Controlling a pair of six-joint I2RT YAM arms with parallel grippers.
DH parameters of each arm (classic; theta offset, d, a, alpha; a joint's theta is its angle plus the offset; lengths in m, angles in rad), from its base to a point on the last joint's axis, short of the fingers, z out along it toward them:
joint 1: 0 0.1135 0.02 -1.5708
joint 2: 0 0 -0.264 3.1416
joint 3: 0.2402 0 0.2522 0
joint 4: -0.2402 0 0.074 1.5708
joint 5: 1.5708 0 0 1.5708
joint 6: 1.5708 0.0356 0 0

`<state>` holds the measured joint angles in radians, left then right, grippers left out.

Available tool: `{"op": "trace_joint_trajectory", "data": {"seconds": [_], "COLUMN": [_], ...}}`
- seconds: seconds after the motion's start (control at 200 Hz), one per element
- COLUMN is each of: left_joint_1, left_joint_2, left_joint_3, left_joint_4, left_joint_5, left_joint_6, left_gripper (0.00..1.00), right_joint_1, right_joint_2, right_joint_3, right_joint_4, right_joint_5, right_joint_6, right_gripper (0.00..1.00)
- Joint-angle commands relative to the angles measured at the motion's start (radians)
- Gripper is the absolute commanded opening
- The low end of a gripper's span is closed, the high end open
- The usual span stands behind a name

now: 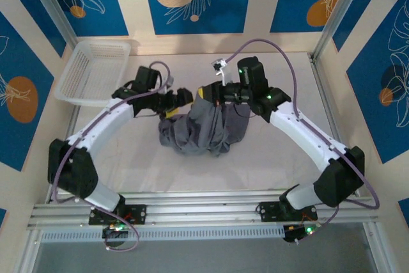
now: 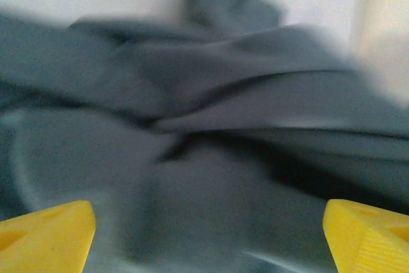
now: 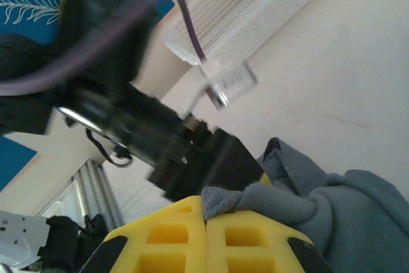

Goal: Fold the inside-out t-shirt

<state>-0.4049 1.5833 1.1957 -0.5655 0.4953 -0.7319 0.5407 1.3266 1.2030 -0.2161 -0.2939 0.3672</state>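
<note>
Yellow fingertips on grey cloth: shirt bunched, no fold laid yet.
Right gripper (image 3: 204, 212) has its fingers pressed together on a pinch of the inside-out t-shirt (image 1: 198, 129); the rest hangs and heaps just below them. Left gripper (image 2: 204, 247) fingers (image 2: 45, 234) are spread wide with nothing between, cloth just ahead, though the view is blurred. Judged: early stage; flattening and every fold remain. The heap has no clear long axis, only a ridge rising toward the right fingers. Collar and hem possibly tucked under; cannot tell.

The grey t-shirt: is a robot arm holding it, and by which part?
The right tool pinches a small bunch of the t-shirt; which part is unclear. The left tool is open, holding nothing.
</note>
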Motion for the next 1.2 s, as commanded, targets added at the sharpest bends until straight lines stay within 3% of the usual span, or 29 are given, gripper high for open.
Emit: {"op": "trace_joint_trajectory", "data": {"seconds": [0.0,0.04,0.06,0.105,0.11,0.265,0.38,0.455,0.505,0.61,0.77,0.88,0.945,0.985,1.13,1.165,1.195], "left_joint_1": [-0.016,-0.022,-0.023,-0.025,-0.025,0.001,0.010,0.005,-0.006,-0.030,-0.034,-0.034,-0.034,-0.034,-0.014,0.001,0.013], "left_joint_2": [0.033,0.052,0.062,0.081,0.083,0.059,0.061,0.081,0.080,0.070,0.072,0.069,0.063,0.058,0.020,0.010,-0.001], "left_joint_3": [-0.047,-0.051,-0.051,-0.051,-0.051,-0.033,0.015,0.024,0.016,0.009,0.039,0.053,0.055,0.055,0.018,-0.003,-0.027], "left_joint_4": [-0.071,-0.068,-0.069,-0.079,-0.080,-0.051,-0.049,-0.048,-0.024,0.012,-0.018,-0.036,-0.041,-0.045,-0.078,-0.084,-0.082], "left_joint_5": [-0.068,-0.073,-0.076,-0.086,-0.087,-0.112,-0.119,-0.079,-0.054,-0.021,-0.029,-0.037,-0.042,-0.052,-0.147,-0.172,-0.186], "left_joint_6": [0.011,0.033,0.044,0.061,0.063,0.074,0.088,0.108,0.117,0.120,0.138,0.145,0.146,0.147,0.144,0.144,0.149], "left_gripper": [0.79,0.61,0.45,0.01,0.00,0.00,0.00,0.00,0.00,0.00,0.00,0.00,0.00,0.00,0.00,0.00,0.00], "right_joint_1": [-0.012,-0.014,-0.017,-0.028,-0.030,-0.020,-0.007,-0.007,-0.008,-0.019,-0.010,-0.001,0.009,0.011,0.000,-0.005,-0.009], "right_joint_2": [-0.190,-0.258,-0.292,-0.364,-0.374,-0.563,-0.617,-0.650,-0.640,-0.455,-0.018,0.168,0.232,0.263,0.259,0.226,0.198], "right_joint_3": [-0.203,-0.307,-0.350,-0.439,-0.447,-0.673,-0.750,-0.738,-0.716,-0.608,-0.320,-0.213,-0.192,-0.177,-0.064,-0.045,-0.037], "right_joint_4": [0.104,0.124,0.127,0.123,0.121,-0.043,-0.162,-0.082,-0.012,0.056,-0.124,-0.153,-0.126,-0.121,-0.205,-0.216,-0.212], "right_joint_5": [0.086,0.142,0.166,0.196,0.198,0.253,0.327,0.291,0.310,0.256,0.243,0.199,0.159,0.148,0.178,0.177,0.177], "right_joint_6": [0.023,0.049,0.066,0.095,0.097,0.023,0.091,0.046,0.037,-0.060,-0.165,-0.221,-0.227,-0.219,-0.178,-0.175,-0.170], "right_gripper": [0.00,0.00,0.00,0.00,0.00,0.01,0.34,0.58,0.68,0.74,0.82,0.85,0.85,0.78,0.11,0.00,0.00]}}
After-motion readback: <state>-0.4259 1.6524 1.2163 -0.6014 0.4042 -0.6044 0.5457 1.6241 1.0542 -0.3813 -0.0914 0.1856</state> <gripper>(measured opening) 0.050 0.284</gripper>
